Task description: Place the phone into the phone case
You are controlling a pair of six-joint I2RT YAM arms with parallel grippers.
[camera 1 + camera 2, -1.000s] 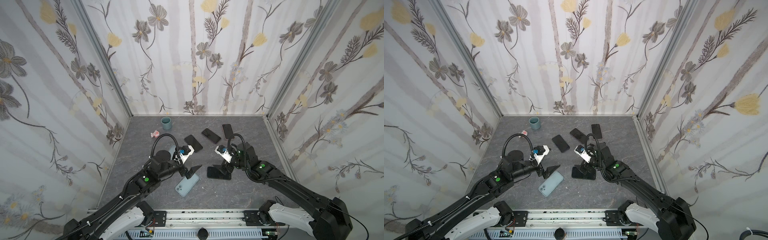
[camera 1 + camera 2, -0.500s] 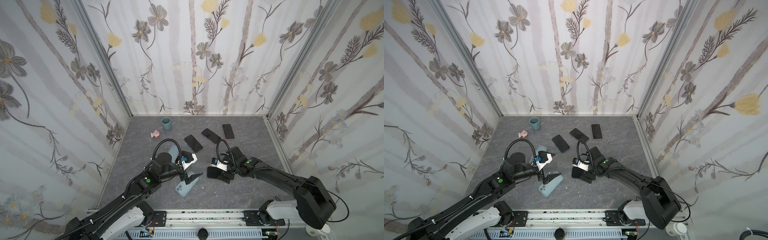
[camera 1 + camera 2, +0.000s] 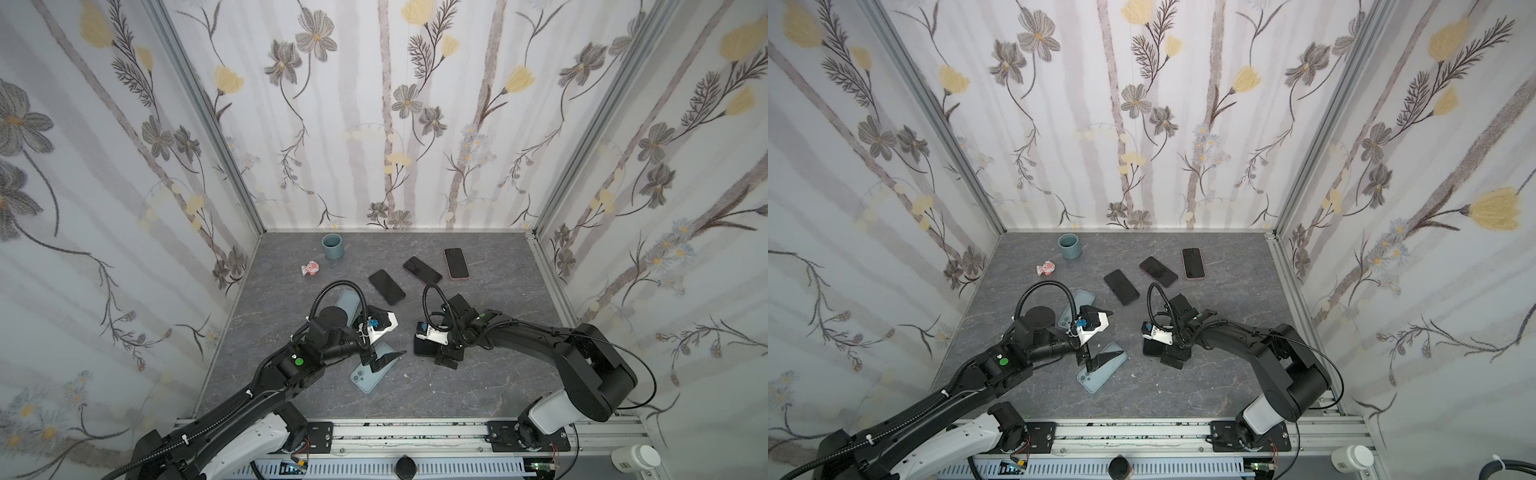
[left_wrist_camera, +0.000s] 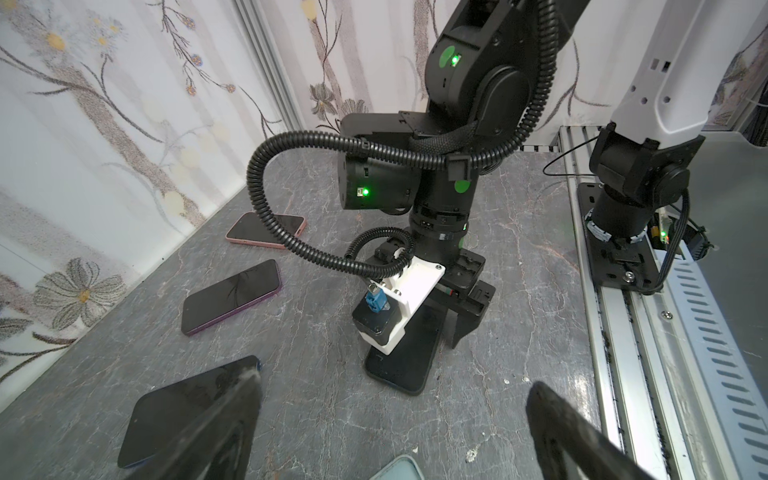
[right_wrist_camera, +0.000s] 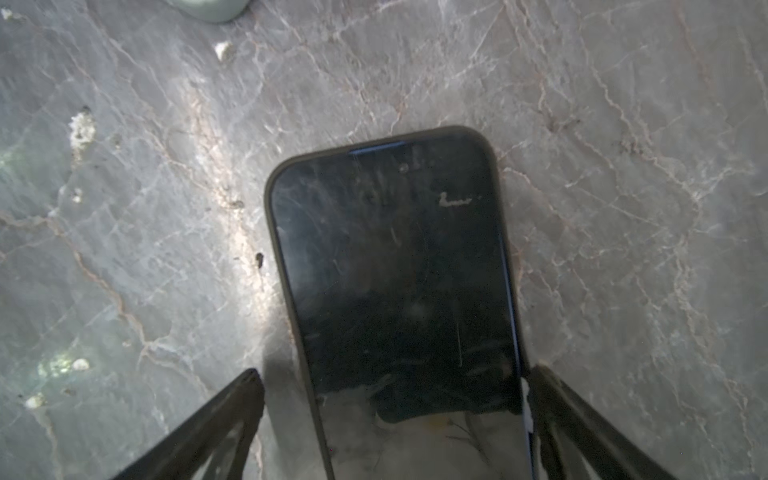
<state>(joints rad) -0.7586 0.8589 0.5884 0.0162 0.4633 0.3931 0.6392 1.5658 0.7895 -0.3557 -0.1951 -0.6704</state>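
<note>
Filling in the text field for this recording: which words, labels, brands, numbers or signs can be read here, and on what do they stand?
No text can be read in any view.
The white bottle by the front rail has a barcode-like label, too small to read.
The black phone has a dark, scuffed screen with no lettering.

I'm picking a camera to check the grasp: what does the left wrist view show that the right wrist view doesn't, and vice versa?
Only the left wrist view: the right arm above the black phone, plus a pink-edged phone and a purple-edged phone. Only the right wrist view: that phone's scratched screen close up, between the open fingers of the right end effector. Both: the black phone on the grey table.
</note>
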